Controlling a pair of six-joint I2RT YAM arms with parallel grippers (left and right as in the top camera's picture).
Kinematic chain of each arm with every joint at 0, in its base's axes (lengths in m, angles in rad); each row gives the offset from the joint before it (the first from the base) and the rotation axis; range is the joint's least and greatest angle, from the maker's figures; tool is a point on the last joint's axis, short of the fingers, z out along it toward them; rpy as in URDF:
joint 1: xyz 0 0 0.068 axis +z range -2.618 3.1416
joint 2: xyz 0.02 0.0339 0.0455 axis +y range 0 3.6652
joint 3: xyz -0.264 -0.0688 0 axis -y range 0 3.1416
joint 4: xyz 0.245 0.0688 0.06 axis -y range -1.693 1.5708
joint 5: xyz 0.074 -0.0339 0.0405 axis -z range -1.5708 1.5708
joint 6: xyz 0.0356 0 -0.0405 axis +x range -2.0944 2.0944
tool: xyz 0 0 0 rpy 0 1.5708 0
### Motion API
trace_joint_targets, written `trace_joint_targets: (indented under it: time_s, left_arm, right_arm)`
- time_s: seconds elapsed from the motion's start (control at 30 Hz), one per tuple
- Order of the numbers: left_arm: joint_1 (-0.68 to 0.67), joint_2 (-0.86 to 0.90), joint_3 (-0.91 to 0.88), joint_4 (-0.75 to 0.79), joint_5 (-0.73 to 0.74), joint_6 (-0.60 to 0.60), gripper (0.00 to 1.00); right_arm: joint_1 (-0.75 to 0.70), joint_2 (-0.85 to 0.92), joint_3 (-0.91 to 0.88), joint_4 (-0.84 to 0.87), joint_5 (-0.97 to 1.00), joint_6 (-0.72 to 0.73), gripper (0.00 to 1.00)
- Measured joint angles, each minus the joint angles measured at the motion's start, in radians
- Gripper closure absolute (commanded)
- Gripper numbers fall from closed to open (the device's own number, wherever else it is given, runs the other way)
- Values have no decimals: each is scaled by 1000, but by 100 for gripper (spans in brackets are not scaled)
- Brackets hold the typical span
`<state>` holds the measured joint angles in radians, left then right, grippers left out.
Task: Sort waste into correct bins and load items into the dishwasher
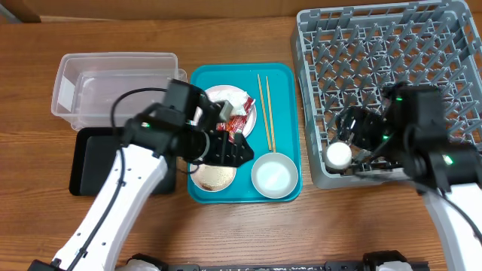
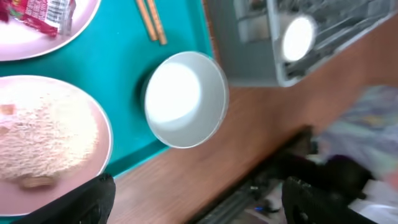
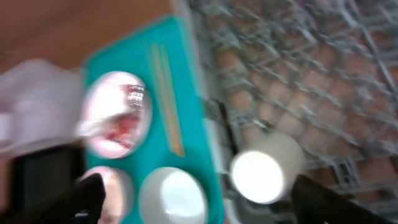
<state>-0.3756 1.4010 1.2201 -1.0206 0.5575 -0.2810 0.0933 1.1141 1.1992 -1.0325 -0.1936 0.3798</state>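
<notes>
Two open grippers, and neither carries anything that I can see. My left gripper (image 1: pixel 230 147) hovers well above the teal tray (image 1: pixel 290 98), between the plate (image 1: pixel 217 94) and the rice dish (image 1: pixel 213 178). Its wrist view shows the jaws apart with nothing between them. My right gripper (image 1: pixel 360 143) hangs over the near left corner of the rack (image 1: pixel 422 45), jaws spread. The cup (image 1: pixel 339 156) sits just beside it on the rack floor, so I judge the cup loaded.

The red packet (image 1: pixel 235 122) lies on the plate near my left fingers, and I take it as the next pick. To do that well I would set the jaws astride its crinkled edge and pinch only the wrapper, not the plate rim. I would then lift straight up, clear of the chopsticks (image 1: pixel 266 113), and carry it left toward the clear tub (image 1: pixel 117 56) or the black tray (image 1: pixel 86 162). Which bin suits it I cannot tell from here.

Overhead, my own arm partly hides the packet. The left wrist view adds what overhead lacks: rice heaped in its dish, and the pale bowl (image 2: pixel 183 99) empty. The right wrist view is blurred, yet it shows the cup among the pegs with a bright round face toward the camera. Whether that face is the mouth or the base I cannot tell.
</notes>
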Motion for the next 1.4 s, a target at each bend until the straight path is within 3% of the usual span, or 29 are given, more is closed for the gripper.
trace_joint_targets:
  time_s: [0.1,0.23,0.27,0.3,0.4,0.6,0.83,0.93,1.03,1.07,1.4]
  left_arm:
    - [-91,3,0,7,-126,-11,12]
    - [-296,79,0,37,-405,-66,16]
    - [-326,108,0,52,-442,-77,21]
    - [-351,139,0,73,-471,-87,34]
    - [-396,238,0,97,-535,-130,39]
    - [-401,267,-2,55,-606,-219,28]
    - [-368,260,-8,21,-710,-309,39]
    - [-368,317,-10,42,-745,-342,54]
    - [-368,378,-15,61,-758,-361,89]
    - [-368,394,-17,60,-761,-370,96]
    - [-291,374,-23,29,-692,-387,96]
  right_arm:
    - [0,-63,9,44,-89,-4,0]
    - [0,-88,11,41,-182,-8,0]
    - [0,-84,11,32,-195,-10,0]
    - [0,-81,11,23,-201,-10,0]
    - [0,-75,11,1,-220,-15,0]
    - [0,-75,11,-15,-229,-27,0]
    - [0,-75,11,-23,-230,-34,0]
    - [0,-75,11,-27,-234,-37,0]
    - [0,-75,11,-31,-237,-37,0]
    - [0,-75,11,-31,-237,-37,0]
    - [0,-75,11,-37,-237,-38,0]
